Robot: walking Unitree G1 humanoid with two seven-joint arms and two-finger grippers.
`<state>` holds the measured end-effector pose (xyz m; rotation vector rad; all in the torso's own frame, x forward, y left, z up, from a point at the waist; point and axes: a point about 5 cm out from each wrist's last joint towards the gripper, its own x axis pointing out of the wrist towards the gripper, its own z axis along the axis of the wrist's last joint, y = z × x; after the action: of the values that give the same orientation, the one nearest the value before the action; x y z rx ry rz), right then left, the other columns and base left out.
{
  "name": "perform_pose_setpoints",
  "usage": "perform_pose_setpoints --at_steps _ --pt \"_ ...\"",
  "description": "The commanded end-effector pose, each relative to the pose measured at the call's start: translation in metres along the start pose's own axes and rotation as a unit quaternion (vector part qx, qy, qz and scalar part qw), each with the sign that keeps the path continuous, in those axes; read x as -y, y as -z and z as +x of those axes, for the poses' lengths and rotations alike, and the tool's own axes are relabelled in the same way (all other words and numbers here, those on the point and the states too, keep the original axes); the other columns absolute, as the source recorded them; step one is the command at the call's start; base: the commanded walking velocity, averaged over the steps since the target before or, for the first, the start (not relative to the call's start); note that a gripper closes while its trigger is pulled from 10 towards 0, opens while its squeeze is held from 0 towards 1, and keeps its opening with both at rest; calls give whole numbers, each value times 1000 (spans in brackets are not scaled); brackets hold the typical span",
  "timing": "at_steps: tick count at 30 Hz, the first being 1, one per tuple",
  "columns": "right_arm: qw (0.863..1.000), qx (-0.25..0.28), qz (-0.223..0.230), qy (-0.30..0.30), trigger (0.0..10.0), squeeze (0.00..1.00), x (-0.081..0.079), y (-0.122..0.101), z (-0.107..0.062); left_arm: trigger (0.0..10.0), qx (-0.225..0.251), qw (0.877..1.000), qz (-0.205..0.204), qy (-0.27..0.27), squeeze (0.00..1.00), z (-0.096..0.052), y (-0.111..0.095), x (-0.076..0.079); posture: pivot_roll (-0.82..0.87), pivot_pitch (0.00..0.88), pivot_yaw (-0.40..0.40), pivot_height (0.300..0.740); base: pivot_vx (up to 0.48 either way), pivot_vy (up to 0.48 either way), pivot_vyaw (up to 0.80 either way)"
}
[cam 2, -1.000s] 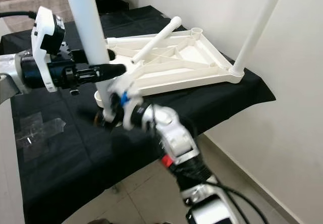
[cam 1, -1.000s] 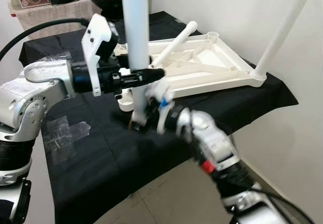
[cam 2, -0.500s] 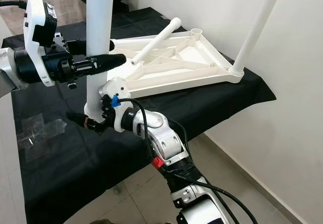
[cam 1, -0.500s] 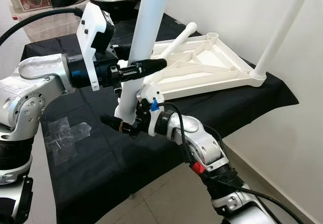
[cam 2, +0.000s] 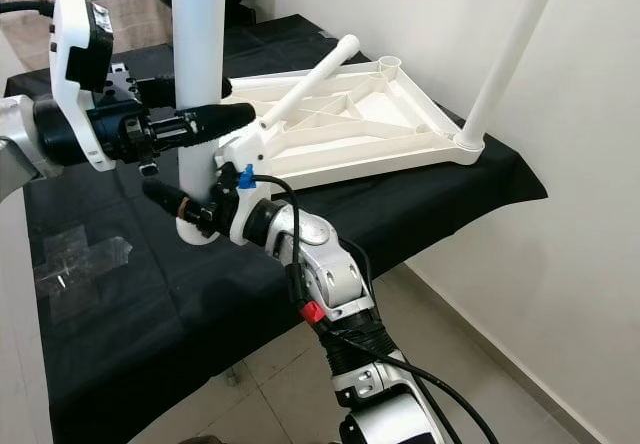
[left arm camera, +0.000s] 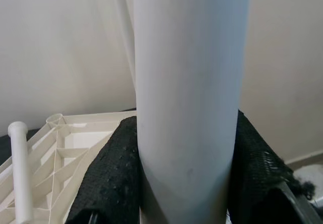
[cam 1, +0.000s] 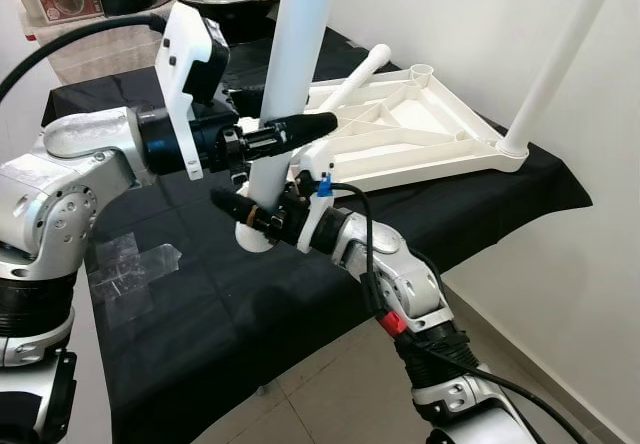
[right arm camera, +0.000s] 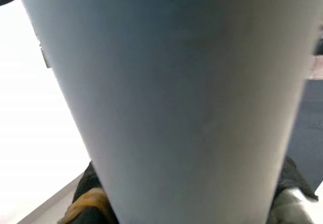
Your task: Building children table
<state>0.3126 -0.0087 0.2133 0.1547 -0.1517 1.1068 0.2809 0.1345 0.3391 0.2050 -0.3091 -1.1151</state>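
Left end effector and right end effector both clenched around upright white table leg.

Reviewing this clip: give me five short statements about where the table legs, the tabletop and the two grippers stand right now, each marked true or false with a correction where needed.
1. Both grippers hold the same white leg. True: the left gripper sits above the right gripper.
2. The tabletop lies underside up on the black cloth. True.
3. No leg is fitted yet. False: one fitted leg stands at the tabletop's near right corner.
4. Another leg lies slanted across the tabletop. True.
5. The held leg lies flat. False: it is roughly upright.
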Motion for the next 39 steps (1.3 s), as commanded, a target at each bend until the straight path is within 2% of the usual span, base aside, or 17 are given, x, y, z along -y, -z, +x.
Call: perform_pose_setpoints --at_steps 1,10,11,14,18,24,28,29,30,31,32,39 --pt "1000 1 -7 -16 0 0 -5 -5 6 0 3 999 -12 40 0 8 5 12 30 30 -11 740 0 0 0" --pt "998 -42 -50 -11 0 0 0 1 0 235 19 999 -24 17 0 5 3 5 29 22 -16 740 0 0 0" --pt "997 -55 -59 -8 0 0 1 3 -2 10000 23 999 -33 24 1000 4 1 5 29 23 -16 740 0 0 0" --pt "992 -91 -85 -2 0 0 6 9 -6 10000 25 996 -46 69 1000 0 -6 11 27 19 -16 740 0 0 0" --pt "990 -105 -98 -4 0 0 8 11 -9 10000 31 995 -39 88 1000 -5 -15 11 26 17 -16 740 0 0 0" --pt "985 -120 -120 -11 0 0 9 11 -15 10000 21 998 -3 62 1000 -10 -28 -3 27 14 -13 740 0 0 0" --pt "984 -123 -126 -11 0 0 9 11 -16 10000 23 998 3 53 1000 -12 -33 -7 27 14 -12 740 0 0 0" --pt "984 -124 -129 -8 0 0 10 11 -17 9176 20 998 -1 53 380 -13 -34 -8 27 16 -13 740 0 0 0" --pt "984 -124 -129 -8 0 0 10 11 -17 9176 20 998 -1 53 380 -13 -34 -8 27 16 -13 740 0 0 0" --pt "984 -125 -130 -7 0 0 11 10 -17 8314 17 998 -5 57 0 -14 -34 -7 27 17 -12 740 0 0 0" --pt "983 -125 -131 -7 0 0 11 10 -17 0 15 998 -10 62 0 -15 -34 -6 28 18 -11 740 0 0 0" --pt "983 -123 -134 -10 0 0 10 9 -17 0 19 997 -23 69 0 -16 -34 -5 29 20 -9 740 0 0 0"
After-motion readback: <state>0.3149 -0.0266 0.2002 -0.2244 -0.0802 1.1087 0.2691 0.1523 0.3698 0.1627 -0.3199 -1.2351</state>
